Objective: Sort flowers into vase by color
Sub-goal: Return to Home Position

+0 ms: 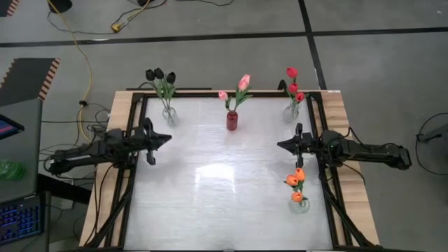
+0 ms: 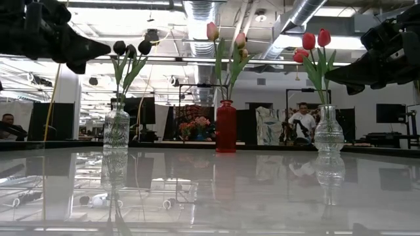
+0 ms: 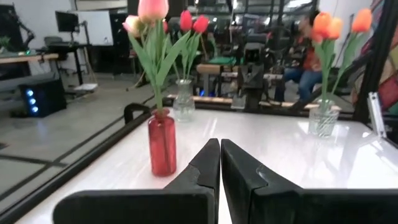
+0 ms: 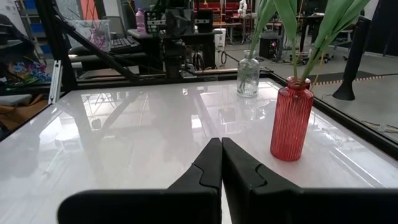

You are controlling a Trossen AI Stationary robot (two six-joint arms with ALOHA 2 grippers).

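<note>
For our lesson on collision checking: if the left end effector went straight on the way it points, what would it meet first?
Most likely the right end effector, which faces the left end effector across the table; the red vase stands to one side of that line.

No readable text, label, brand or number anywhere (room background included).

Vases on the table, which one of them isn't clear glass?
The red vase at the back middle, holding the pink tulips. The other three are clear glass.
</note>
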